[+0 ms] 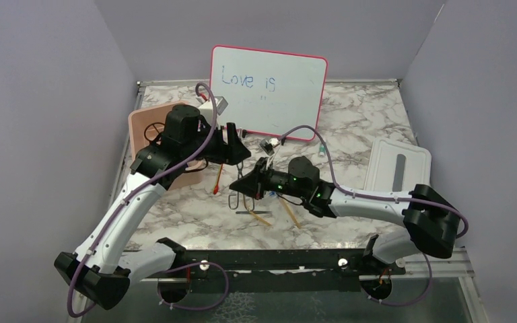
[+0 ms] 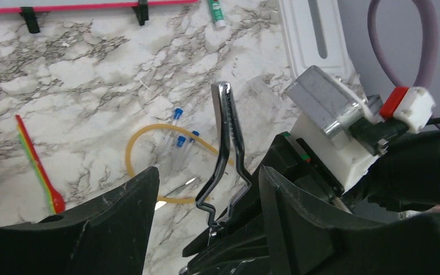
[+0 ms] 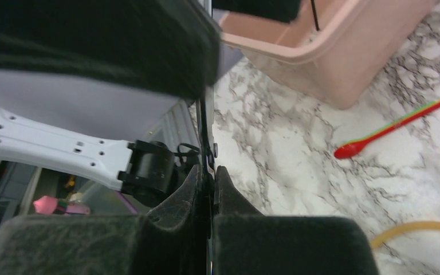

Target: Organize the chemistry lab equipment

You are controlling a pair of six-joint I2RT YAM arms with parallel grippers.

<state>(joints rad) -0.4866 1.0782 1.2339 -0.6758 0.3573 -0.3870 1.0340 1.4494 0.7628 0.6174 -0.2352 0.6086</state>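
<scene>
Arms meet over the middle of the tabletop point(image 1: 363, 114): the left one bends across the pink bin point(image 1: 136, 131), hiding much of it, and the right stretches in low from the right side. Left end effector point(image 2: 206, 177) is released, its matte black fingers point(image 2: 129, 200) spread either side of the tongs point(image 2: 224, 126) without touching them. Right end effector point(image 3: 211, 172) is clenched on the tongs, pinching a thin strip of them. They are shiny bent metal with a stepped kink. On the marbled surface beneath lie a tan tube point(image 2: 130, 150) curled in a loop, clear blue-capped tubes point(image 2: 177, 143) within its curve, and a red-tipped spatula point(image 2: 37, 166) further left. Whiteboard point(image 1: 268, 91) stands behind; a white lid point(image 1: 397, 165) lies at the right.
</scene>
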